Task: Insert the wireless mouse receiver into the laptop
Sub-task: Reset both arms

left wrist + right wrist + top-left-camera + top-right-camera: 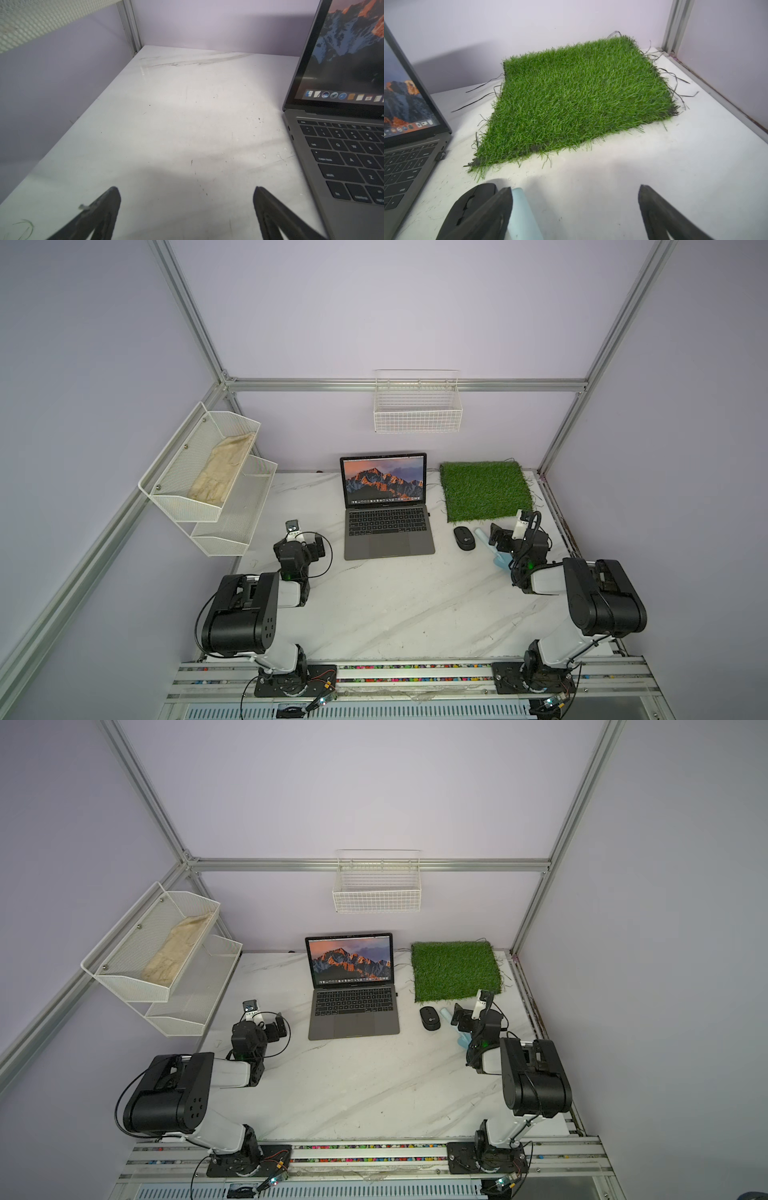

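Both claws stand released and empty: your left claw (pixel 187 192) hovers over bare tabletop (pixel 187 124) beside the laptop (pixel 342 155), your right claw (pixel 575 190) just beside the black mouse (pixel 471 205), over a pale blue object (pixel 525 214). In the right wrist view, the wireless mouse receiver (pixel 440 155) shows as a dark stub against the laptop's right edge, near the grass mat (pixel 571 99).

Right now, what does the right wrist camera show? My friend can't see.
Green fake grass lies on the white table beyond the open right gripper. The laptop stands beside it, a tiny dark receiver against its side edge.
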Robot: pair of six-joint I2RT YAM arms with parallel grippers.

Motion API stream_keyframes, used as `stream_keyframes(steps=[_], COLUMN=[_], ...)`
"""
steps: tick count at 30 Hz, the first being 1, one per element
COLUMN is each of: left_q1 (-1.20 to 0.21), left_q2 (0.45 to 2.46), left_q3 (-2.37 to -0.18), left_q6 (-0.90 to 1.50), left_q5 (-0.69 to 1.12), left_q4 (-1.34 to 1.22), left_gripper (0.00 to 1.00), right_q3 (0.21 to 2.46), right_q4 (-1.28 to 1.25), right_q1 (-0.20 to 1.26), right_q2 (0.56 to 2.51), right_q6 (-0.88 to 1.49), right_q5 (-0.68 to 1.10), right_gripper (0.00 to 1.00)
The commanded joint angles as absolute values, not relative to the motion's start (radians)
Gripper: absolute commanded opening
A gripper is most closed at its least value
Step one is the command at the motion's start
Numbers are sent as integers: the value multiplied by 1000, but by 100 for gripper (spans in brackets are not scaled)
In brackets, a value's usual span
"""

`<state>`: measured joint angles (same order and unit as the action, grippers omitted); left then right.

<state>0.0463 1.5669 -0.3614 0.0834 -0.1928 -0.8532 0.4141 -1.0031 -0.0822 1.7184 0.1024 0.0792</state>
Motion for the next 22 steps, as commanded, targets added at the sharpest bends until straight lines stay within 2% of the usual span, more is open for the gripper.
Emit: stream_keyframes(steps=[1, 3, 6, 22], left_q1=[28, 26, 26, 26], left_q2=[1557, 1569, 1565, 1564], left_q3=[-367, -355, -358, -357], left_q6=[50, 44, 48, 46], left_q5=[-228, -229, -229, -229], left_q4=[-949, -988, -975, -981], left_gripper=[100, 100, 100, 100], right_q3=[382, 453, 472, 469], right_q4=[-1239, -1077, -1053, -1064], right_q1=[-71, -30, 32, 31], right_q2=[1785, 1768, 1776, 1780], right_q6=[95, 69, 44, 43], right_q5=[105, -2, -122, -123], right_gripper=[97, 97, 97, 97])
